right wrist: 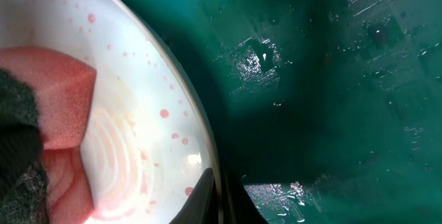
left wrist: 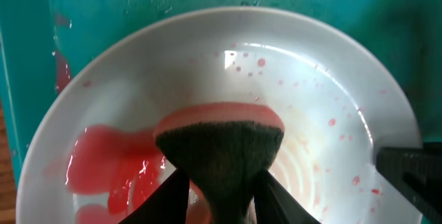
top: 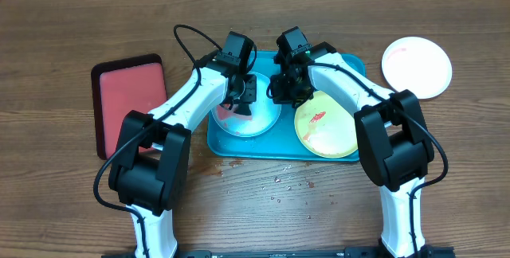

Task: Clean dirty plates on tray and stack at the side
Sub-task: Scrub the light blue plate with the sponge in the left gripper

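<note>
The light blue plate (top: 253, 119) lies at the left of the turquoise tray (top: 263, 154), with red smears (left wrist: 103, 172) on its pale centre (left wrist: 311, 79). My left gripper (top: 241, 99) is shut on a sponge (left wrist: 221, 144), pink foam with a dark scouring side, pressed on this plate. My right gripper (top: 280, 91) is shut on the plate's right rim (right wrist: 219, 198); the sponge (right wrist: 55, 92) shows beside it. The yellow-green plate (top: 325, 128), with a red smear, lies at the tray's right. The pinkish-white plate (top: 416, 67) sits on the table off the tray, at the far right.
A smaller red tray with a black rim (top: 127, 103) lies left of the turquoise tray. Red drops and wet specks (top: 279, 180) dot the wooden table in front of the tray. The tray floor (right wrist: 331, 99) is wet.
</note>
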`<state>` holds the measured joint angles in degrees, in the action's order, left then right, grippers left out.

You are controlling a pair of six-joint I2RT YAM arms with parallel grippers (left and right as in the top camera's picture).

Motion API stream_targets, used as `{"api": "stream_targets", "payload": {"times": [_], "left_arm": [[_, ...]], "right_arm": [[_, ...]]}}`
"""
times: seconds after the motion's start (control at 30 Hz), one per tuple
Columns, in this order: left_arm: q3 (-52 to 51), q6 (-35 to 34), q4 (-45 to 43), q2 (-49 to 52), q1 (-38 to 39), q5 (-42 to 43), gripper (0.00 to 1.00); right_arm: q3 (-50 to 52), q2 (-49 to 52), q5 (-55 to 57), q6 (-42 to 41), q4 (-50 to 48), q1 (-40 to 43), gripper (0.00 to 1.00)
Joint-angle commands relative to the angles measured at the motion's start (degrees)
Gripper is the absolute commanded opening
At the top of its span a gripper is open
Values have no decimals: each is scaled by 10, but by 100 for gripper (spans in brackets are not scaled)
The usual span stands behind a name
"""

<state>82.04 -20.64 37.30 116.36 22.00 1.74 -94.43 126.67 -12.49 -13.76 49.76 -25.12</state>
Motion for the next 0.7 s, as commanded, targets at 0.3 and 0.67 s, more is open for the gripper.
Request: {"api": "stream_targets", "payload": {"times": [0.3,0.67], "left_arm": [[-30,-12,-3,8,-2,13,24],[-30,-12,22,8,-8,-174,4]], "right_arm": [[6,7,26,1,7,1,4],[6,7,29,3,10,1,4]]}}
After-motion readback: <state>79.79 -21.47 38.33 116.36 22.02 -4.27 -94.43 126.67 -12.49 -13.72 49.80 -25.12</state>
